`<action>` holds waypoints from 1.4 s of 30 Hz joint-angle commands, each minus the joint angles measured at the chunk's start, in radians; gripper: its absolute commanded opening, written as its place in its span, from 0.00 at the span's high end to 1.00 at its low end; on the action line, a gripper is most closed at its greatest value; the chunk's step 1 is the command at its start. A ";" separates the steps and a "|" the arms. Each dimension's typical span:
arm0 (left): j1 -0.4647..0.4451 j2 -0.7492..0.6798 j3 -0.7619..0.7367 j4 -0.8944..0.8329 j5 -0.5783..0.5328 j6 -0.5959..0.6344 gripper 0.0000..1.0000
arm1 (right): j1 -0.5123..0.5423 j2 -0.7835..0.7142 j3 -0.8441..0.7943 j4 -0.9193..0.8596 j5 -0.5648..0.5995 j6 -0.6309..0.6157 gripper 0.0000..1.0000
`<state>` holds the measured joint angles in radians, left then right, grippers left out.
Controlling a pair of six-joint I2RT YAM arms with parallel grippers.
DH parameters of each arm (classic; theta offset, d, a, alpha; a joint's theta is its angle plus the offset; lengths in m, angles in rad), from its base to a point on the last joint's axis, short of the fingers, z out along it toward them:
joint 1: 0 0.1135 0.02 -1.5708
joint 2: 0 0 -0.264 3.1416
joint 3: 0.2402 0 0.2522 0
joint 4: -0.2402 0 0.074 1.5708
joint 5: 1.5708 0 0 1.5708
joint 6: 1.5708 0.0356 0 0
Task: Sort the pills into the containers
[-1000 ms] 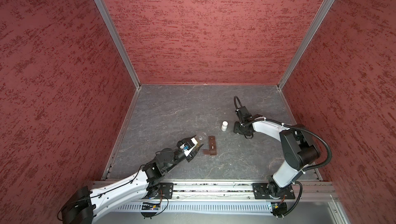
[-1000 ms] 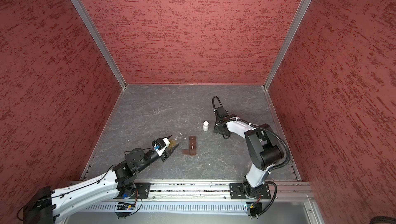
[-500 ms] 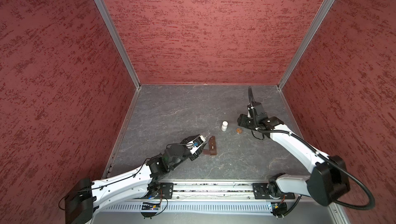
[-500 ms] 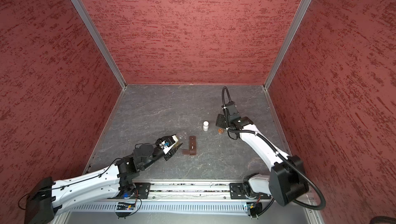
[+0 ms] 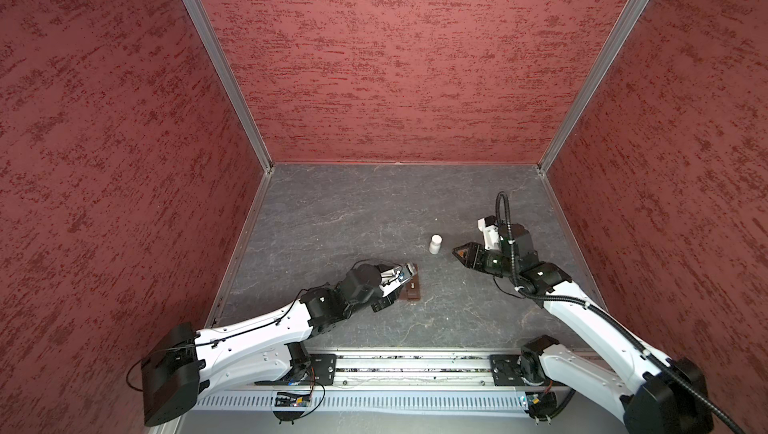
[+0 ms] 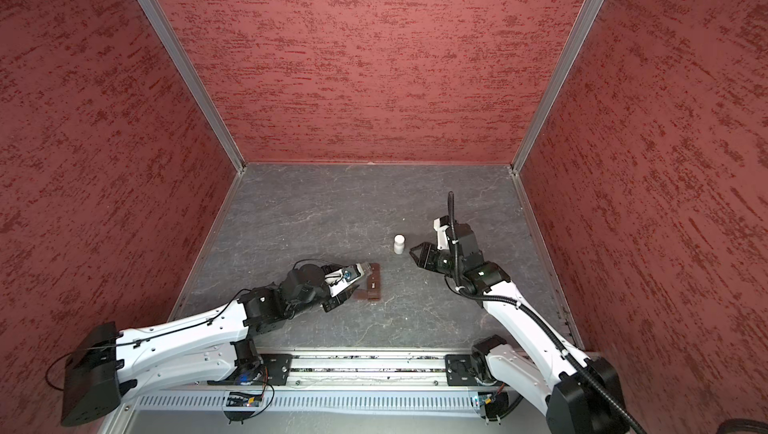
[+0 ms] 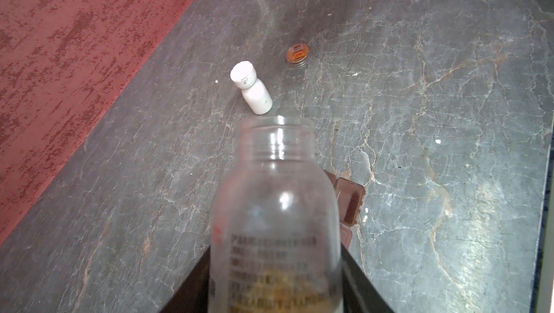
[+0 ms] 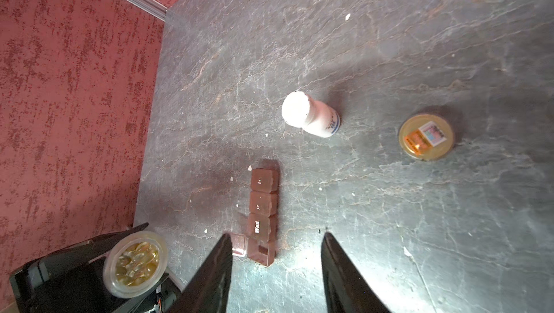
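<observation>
- Left wrist view: left claw (image 7: 275, 293) is clenched round the body of the clear bottle (image 7: 275, 194), cap off
- pills (image 8: 135, 262) are golden softgels down in that bottle; they look light, squishy and slick, so I'd pour, not pinch
- containers (image 5: 413, 286) sit lower middle in both top views, by the bottle's mouth; the light box will probably skid if bumped
- right claw (image 5: 460, 254) hangs released and empty, right of centre, beside the white bottle (image 5: 435, 243)

Left fingers (image 8: 123, 232) grip a clear bottle (image 8: 135, 263). Whitish specks (image 8: 249, 168) dot the counter (image 8: 449, 236) around the brown pill box (image 8: 262, 203).
</observation>
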<state>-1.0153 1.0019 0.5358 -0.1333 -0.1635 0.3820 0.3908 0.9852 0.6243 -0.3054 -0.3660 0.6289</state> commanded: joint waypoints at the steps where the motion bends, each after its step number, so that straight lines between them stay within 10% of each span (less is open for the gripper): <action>1: 0.007 0.027 0.056 -0.096 0.061 0.027 1.00 | 0.006 -0.014 -0.025 0.097 -0.059 0.018 0.52; 16: 0.093 0.135 0.053 -0.059 0.245 0.046 1.00 | 0.117 0.054 -0.072 0.229 -0.104 0.021 0.58; 42: 0.088 0.277 0.120 -0.204 0.219 0.069 1.00 | 0.158 0.077 -0.086 0.220 -0.068 -0.017 0.63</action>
<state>-0.9260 1.2705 0.6193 -0.3119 0.0650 0.4362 0.5426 1.0653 0.5522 -0.1154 -0.4587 0.6312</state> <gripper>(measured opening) 0.527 0.376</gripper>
